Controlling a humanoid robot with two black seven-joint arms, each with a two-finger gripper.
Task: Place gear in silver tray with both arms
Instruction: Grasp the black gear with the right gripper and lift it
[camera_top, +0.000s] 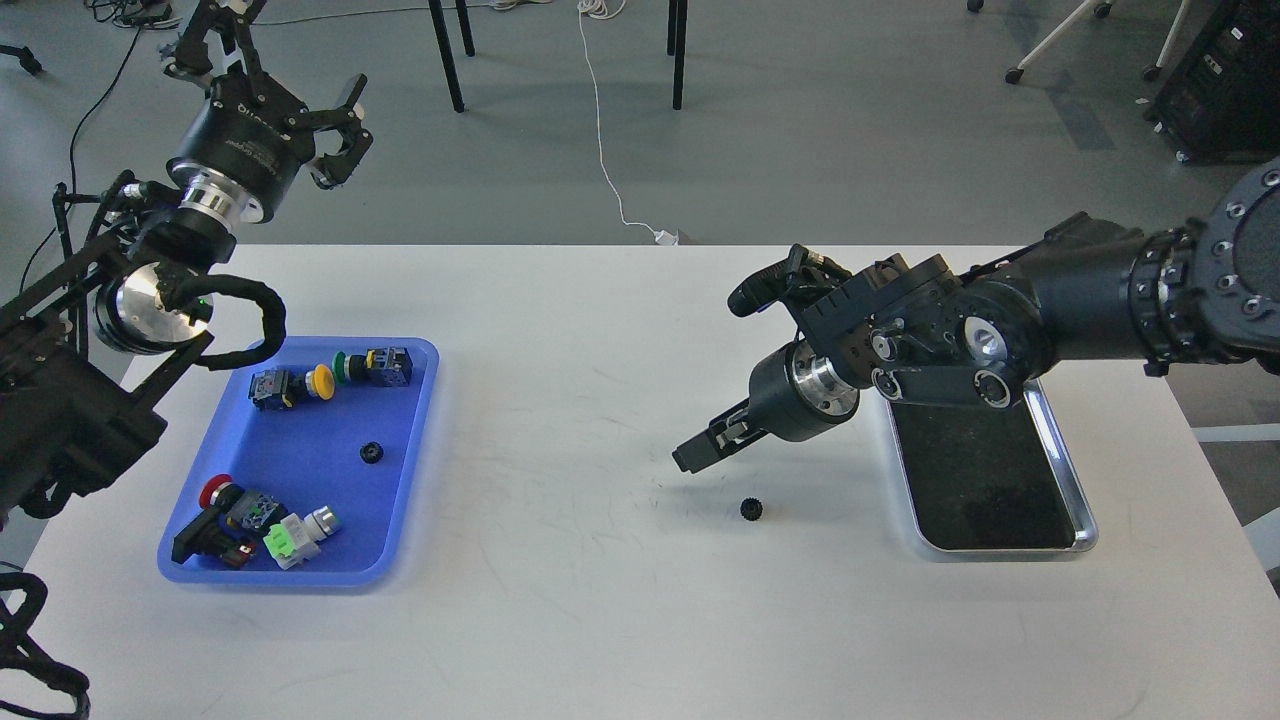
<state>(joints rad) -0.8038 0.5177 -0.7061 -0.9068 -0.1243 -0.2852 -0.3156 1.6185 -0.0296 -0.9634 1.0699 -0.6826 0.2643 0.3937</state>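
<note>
A small black gear (751, 510) lies on the white table, left of the silver tray (1068, 465). The tray is empty, and my right arm hides its far end. My right gripper (703, 449) hangs low over the table, just up and left of the gear and not touching it. Its fingers show side-on as one dark shape. My left gripper (282, 62) is raised beyond the table's far left edge, open and empty. A second small black gear (371, 452) lies in the blue tray (418, 420).
The blue plastic tray at the left also holds several push buttons and switches (262, 525). Chair legs (450, 50) and cables stand on the floor beyond the table's far edge.
</note>
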